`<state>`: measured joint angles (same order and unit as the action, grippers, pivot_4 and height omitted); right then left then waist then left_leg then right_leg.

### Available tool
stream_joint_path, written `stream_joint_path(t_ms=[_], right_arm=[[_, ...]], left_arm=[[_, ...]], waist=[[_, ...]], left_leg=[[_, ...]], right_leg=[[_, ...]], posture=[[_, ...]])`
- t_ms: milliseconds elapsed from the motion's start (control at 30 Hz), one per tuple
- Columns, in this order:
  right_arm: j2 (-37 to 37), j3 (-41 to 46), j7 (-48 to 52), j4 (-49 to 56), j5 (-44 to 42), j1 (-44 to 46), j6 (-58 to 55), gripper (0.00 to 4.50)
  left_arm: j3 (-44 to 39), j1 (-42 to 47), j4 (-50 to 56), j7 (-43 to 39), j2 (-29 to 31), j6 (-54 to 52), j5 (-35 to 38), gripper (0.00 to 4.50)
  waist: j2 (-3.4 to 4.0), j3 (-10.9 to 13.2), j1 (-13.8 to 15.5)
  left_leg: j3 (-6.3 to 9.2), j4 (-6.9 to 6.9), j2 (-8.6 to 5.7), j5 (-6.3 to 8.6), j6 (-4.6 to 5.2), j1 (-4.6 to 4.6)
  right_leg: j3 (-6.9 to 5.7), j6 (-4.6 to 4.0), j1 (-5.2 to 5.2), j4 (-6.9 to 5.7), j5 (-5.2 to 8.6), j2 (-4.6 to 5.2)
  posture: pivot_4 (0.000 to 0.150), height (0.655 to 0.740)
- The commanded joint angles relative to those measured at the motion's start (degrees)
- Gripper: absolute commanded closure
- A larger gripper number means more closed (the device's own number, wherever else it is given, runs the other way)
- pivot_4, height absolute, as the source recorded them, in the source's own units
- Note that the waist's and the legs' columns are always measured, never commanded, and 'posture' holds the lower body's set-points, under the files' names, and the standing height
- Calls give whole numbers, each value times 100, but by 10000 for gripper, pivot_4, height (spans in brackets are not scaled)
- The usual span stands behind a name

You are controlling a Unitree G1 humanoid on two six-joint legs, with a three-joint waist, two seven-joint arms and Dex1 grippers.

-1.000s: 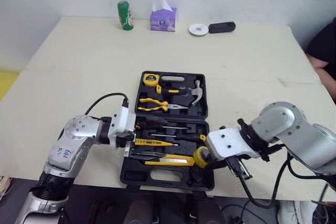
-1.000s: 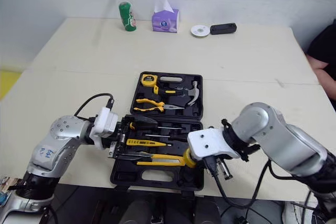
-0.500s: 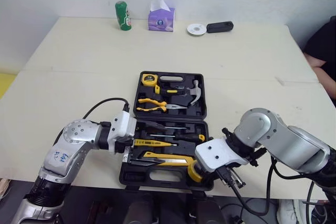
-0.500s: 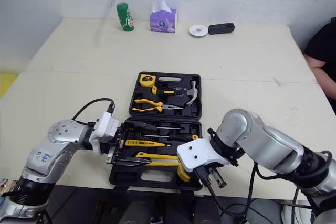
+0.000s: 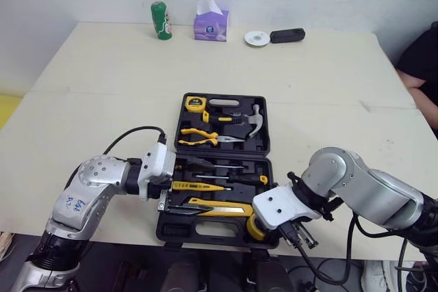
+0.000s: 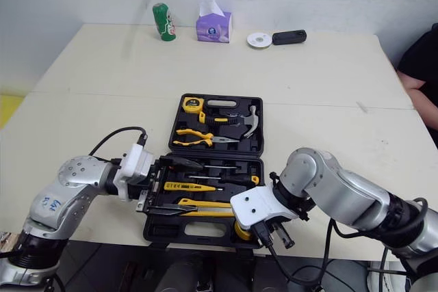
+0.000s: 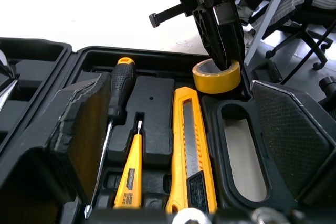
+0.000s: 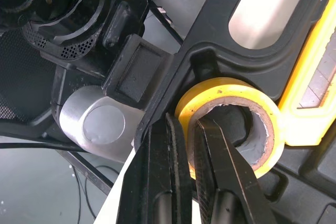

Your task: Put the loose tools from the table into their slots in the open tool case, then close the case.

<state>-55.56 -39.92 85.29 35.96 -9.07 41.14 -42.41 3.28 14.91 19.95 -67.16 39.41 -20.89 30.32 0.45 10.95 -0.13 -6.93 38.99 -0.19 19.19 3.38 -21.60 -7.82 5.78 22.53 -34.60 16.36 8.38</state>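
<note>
one open tool case [image 5: 217,236]. one yellow tape roll [image 8: 226,86] at its near right corner, my right hand [image 8: 187,129] pinching its wall; right wrist view: one finger inside, one outside. left hand [image 5: 166,184]: grip, cannot tell.

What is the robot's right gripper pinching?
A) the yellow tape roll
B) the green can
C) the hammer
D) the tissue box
A: the right gripper has one finger inside and one outside the yellow tape roll, clamping its wall, at the tool case's near corner.
</note>
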Motion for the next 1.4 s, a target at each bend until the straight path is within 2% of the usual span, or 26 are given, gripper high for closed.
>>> stream_joint_path(t_ms=[33, 367, 400, 433, 600, 933, 1100, 1333, 1400], right_arm=[[-207, -133, 248, 249, 42, 33, -224, 44867], [-66, -144, 181, 193, 94, 25, -207, 44867], [-78, -140, 212, 206, 70, 27, -222, 35790], [-75, -119, 216, 203, 57, 30, -202, 32435], [-99, 178, 318, 113, -170, 35, -23, 8064], [-525, 1015, 601, -145, -1030, -87, 7, 8064], [-354, 2141, 321, -281, -2028, -854, 166, 8064], [2, 3275, 96, -403, -2784, -2047, 799, 8064], [285, 3438, -229, -488, -2789, -2467, 967, 13081]], left_arm=[[-127, -18, 280, 34, 64, -27, 148, 0], [-141, -56, 339, 124, 63, -54, 121, 0], [-143, -56, 332, 122, 65, -53, 119, 0], [-150, -57, 326, 123, 68, -54, 117, 0], [-228, -107, 375, 152, 93, -196, 224, 0], [-327, -162, 368, 188, 121, -219, 262, 0], [-334, -207, 329, 175, 151, -142, 227, 0], [-336, -140, 161, 101, 213, -28, 169, 0], [-339, -119, 96, 59, 247, -1, 142, 0]], waist=[[0, 0, 14], [-1, -1, 4], [-1, 0, 4], [-1, 0, 5], [-1, 0, 3], [-1, 1, 4], [-5, 3, 19], [-9, 5, 32], [-9, 5, 37]], left_leg=[[0, 0, 0, 1, -2, 0], [2, 0, -1, 10, -4, 1], [2, 0, -1, 10, -4, 1], [2, 0, -1, 10, -4, 1], [2, -2, -1, 11, -5, 0], [2, -2, 0, 11, -5, 0], [5, -6, 0, 13, -4, -1], [4, -8, 0, 15, -2, -1], [4, -9, 0, 15, -2, -1]], right_leg=[[0, 0, 0, 1, 0, 1], [-1, 0, -2, 4, 0, 1], [-1, 0, -3, 4, 0, 1], [-1, 0, -2, 4, 0, 1], [-2, 0, -1, 7, 0, 1], [-2, 0, -1, 8, 0, 1], [-4, 0, -4, 15, 0, 2], [-3, 2, -7, 18, -1, 2], [-3, 2, -6, 18, -1, 1]], posture=[[1500, 7400], [1500, 7400], [1500, 7400], [1500, 7400], [1500, 7400], [1500, 7400], [1500, 7400], [1500, 7400], [1500, 7400]])
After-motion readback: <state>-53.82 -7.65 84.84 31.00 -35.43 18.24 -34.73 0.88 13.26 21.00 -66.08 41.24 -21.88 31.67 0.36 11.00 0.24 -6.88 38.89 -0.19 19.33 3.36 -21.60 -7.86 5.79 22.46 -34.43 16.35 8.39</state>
